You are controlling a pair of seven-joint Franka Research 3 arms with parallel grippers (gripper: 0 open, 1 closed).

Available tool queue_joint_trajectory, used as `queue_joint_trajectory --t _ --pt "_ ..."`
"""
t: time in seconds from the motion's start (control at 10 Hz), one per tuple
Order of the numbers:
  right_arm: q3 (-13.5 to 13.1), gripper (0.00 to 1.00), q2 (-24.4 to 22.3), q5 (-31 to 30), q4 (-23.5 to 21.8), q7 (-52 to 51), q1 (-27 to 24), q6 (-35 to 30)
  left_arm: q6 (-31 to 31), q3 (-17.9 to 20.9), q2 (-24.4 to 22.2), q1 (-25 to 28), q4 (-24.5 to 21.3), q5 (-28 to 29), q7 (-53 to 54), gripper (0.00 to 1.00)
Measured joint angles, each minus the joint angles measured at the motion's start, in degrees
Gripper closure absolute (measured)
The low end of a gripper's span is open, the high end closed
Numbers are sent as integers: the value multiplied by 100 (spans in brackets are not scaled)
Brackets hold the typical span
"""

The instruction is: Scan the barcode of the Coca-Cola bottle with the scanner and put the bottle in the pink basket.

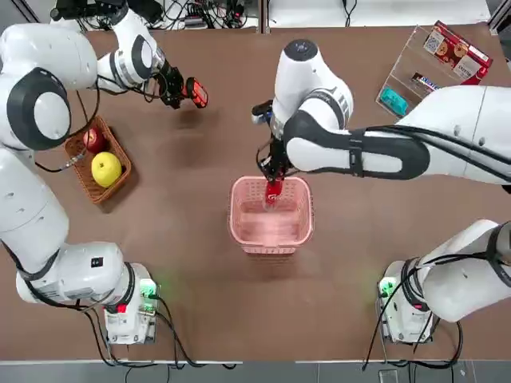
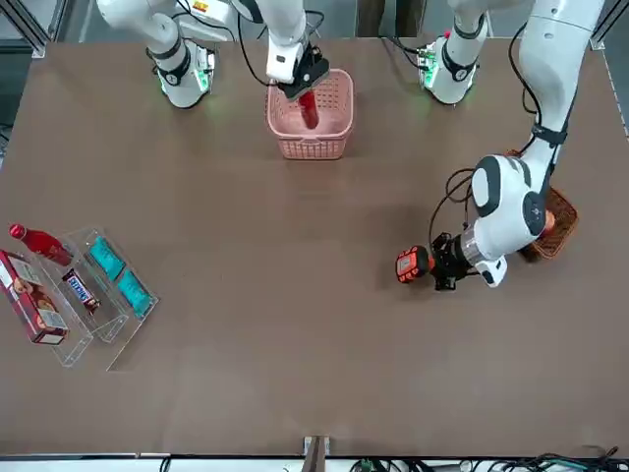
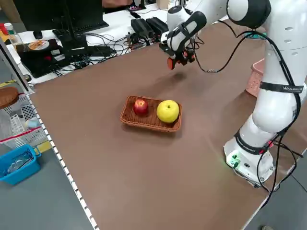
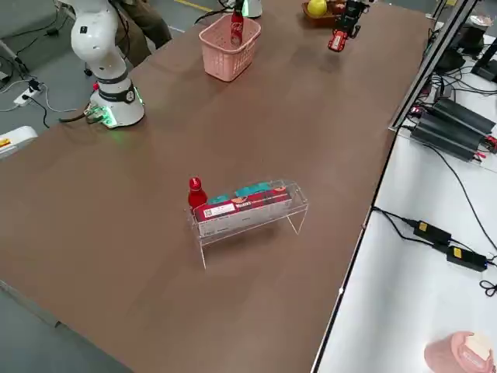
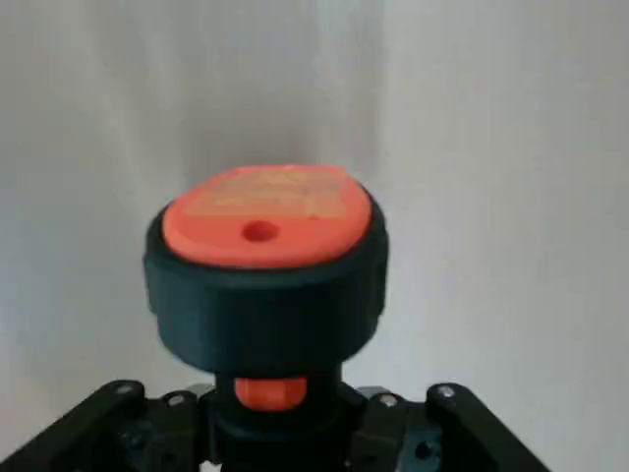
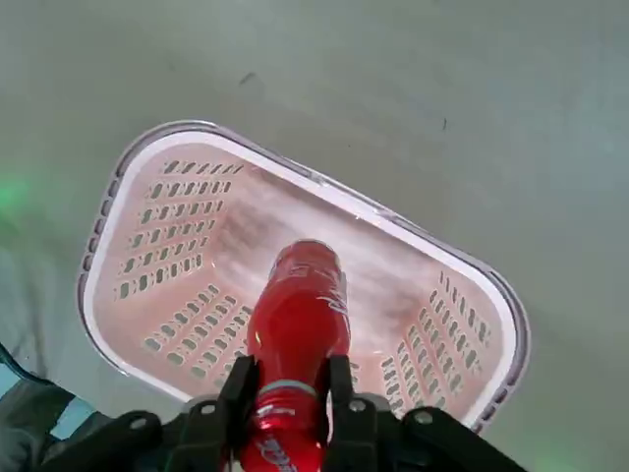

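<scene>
Taking the pink basket (image 1: pixel 271 214) at mid-table as the landmark and moving left to right in the top view: well to its left, near the table's edge, a brown wicker basket (image 1: pixel 89 177) holds a red apple (image 1: pixel 94 140) and a yellow apple (image 1: pixel 106 168). Beyond the pink basket and to its left, the left gripper (image 1: pixel 177 88) is pinched on the scanner (image 1: pixel 196 93), carried above the table. Over the basket's far rim, the right gripper (image 1: pixel 274 177) is clamped on the Coca-Cola bottle (image 1: pixel 273 192), which hangs upright inside the basket's opening. Far to the right, a clear rack (image 1: pixel 412 69) holds teal packets (image 1: pixel 393 100) and a red box (image 1: pixel 457 52).
</scene>
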Motion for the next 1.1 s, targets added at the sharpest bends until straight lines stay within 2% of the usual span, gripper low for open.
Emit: queue_joint_trajectory --t 0.3,0.8,1.1 --pt "-1 65 81 -20 -45 19 43 83 232 37 245 176 -47 396 -27 91" --pt "-2 65 322 -165 -55 32 89 269 285 30 345 182 -45 418 -42 91" --pt "-1 65 510 -326 -158 292 227 661 307 30 430 182 -33 418 -43 91"
